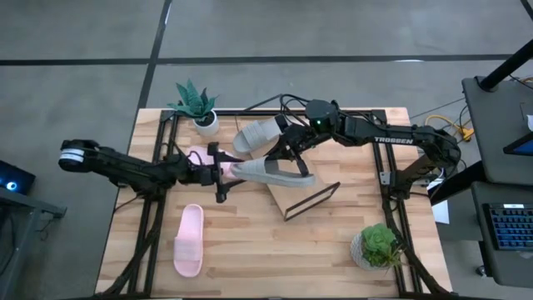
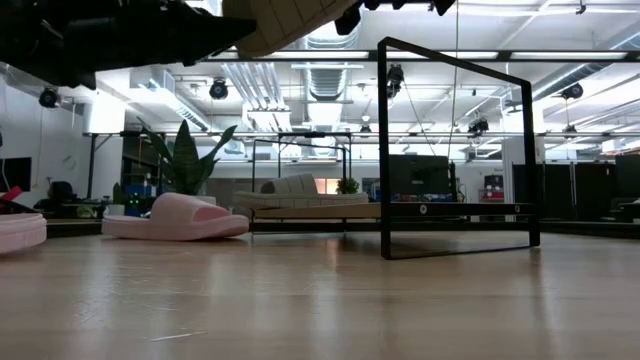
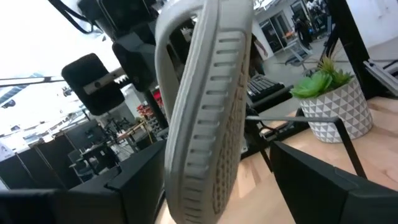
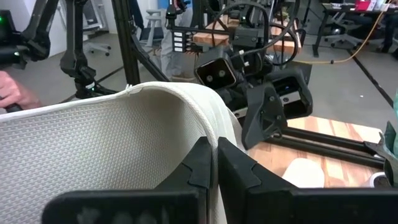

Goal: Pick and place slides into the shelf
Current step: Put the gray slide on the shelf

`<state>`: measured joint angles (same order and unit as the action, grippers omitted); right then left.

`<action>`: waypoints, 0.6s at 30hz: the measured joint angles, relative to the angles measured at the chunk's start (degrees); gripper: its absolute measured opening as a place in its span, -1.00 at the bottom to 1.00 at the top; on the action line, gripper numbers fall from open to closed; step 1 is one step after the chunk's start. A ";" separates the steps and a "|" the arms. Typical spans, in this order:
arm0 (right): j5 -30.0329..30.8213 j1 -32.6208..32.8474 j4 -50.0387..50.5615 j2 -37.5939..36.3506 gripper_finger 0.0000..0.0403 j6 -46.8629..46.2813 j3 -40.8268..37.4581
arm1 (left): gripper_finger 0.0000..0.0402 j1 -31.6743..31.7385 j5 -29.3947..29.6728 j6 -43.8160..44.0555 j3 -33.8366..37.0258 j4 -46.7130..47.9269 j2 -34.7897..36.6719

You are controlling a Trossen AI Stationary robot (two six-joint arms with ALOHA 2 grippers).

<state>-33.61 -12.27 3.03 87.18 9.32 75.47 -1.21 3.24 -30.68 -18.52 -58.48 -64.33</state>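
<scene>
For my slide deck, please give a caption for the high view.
Right gripper holds a grey slide above the shelf; open left gripper meets it.

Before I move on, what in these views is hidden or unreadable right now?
- High view: the shelf board is partly covered by the grey slide held over it by the right gripper.
- High view: a pink slide is partly hidden under the left gripper.
- Low view: the held slide is cut off by the top edge.
</scene>
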 joint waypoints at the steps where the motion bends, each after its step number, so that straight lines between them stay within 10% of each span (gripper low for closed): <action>1: 0.03 -0.01 0.09 0.00 -0.96 0.13 -0.08 | 0.33 0.00 -0.02 -0.02 -0.10 -0.02 -0.20; 10: 0.18 -0.11 1.06 0.02 -0.96 0.15 -0.23 | -0.08 0.00 -0.16 -0.32 -2.02 0.02 -0.88; 18: 0.79 -0.13 1.08 0.00 -0.96 0.42 0.25 | -0.88 -0.02 -0.81 -3.86 -2.12 2.46 -0.11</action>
<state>-32.82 -12.40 4.11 87.18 9.74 75.72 -1.23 2.43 -34.54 -20.64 -56.01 -64.43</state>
